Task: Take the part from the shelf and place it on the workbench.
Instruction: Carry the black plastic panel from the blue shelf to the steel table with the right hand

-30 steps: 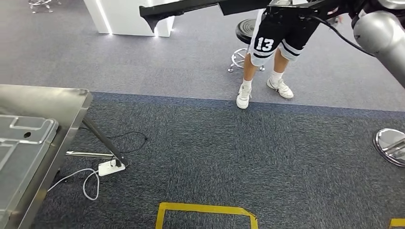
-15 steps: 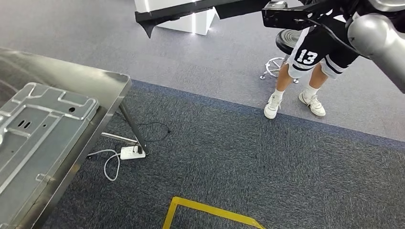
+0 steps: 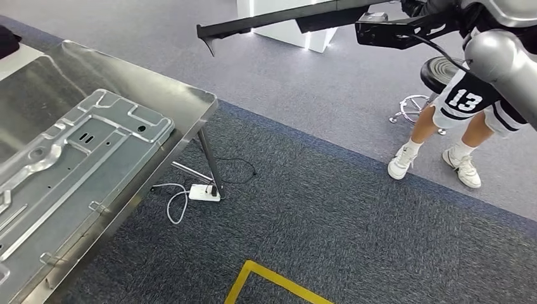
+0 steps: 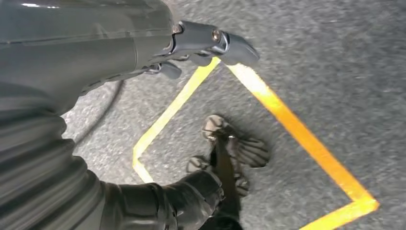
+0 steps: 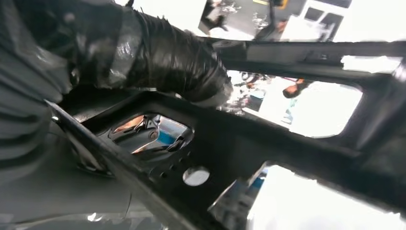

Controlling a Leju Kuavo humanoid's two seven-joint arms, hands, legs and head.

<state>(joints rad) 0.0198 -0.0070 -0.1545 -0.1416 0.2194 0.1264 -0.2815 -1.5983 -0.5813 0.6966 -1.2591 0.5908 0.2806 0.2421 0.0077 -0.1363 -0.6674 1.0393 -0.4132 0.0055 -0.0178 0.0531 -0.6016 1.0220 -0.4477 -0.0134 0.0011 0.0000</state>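
A long black part [image 3: 278, 18] rides high across the head view, carried at its right end by the robot's right hand [image 5: 158, 52], whose taped dark fingers [image 5: 191, 67] wrap over a bar of the pierced black frame in the right wrist view. The part hangs in the air above grey carpet [image 3: 329, 209], well apart from the steel worktop [image 3: 145, 82] at the left, where a pressed silver panel [image 3: 76, 158] lies flat. The left hand [image 4: 206, 45] hangs over the floor, its fingers [image 4: 237, 48] loosely curled and holding nothing, above a yellow tape square [image 4: 287, 124]. A person [image 3: 468, 107] in black shorts marked 13 and white trainers stands beside a stool [image 3: 437, 69]. A white power strip [image 3: 204, 192] lies by the worktop's leg.
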